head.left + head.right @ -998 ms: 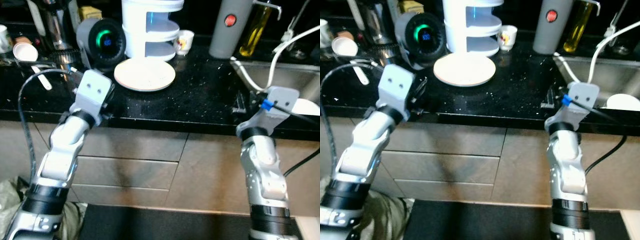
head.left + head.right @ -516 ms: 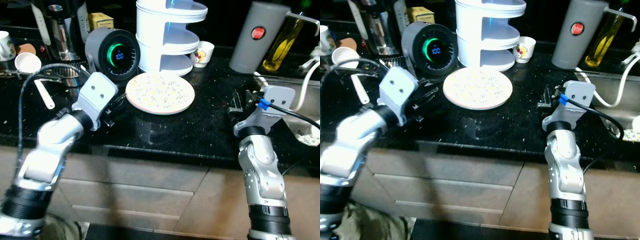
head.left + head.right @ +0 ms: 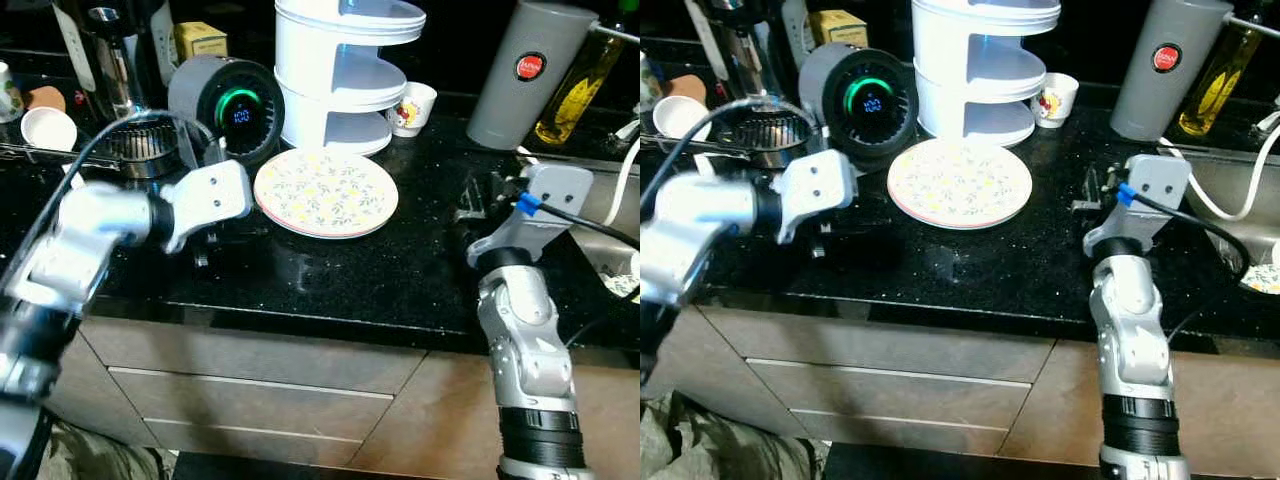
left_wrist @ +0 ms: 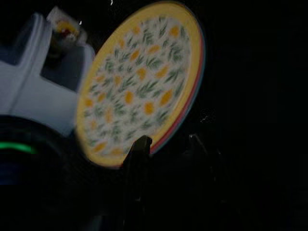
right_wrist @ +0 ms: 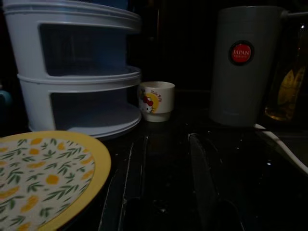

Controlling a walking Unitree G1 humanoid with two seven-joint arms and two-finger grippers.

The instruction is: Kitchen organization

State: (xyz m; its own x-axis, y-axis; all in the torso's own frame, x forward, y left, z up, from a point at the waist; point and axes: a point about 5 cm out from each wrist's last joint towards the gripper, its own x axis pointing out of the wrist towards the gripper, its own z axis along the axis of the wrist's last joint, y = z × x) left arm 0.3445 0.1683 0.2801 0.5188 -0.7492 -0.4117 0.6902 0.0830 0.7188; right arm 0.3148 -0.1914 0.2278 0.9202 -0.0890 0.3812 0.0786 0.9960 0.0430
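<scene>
The left gripper (image 4: 166, 144), fingers apart, is hovering low over the black counter (image 3: 330, 270), pointing at the near rim of the floral plate (image 3: 326, 193), seemingly lining up to grip its edge. The right gripper (image 5: 163, 159), fingers also parted, is waiting near the counter's right side beside the sink. The plate, yellow-rimmed with green leaves and orange blossoms, is lying flat mid-counter, just before the white tiered rack (image 3: 343, 70).
</scene>
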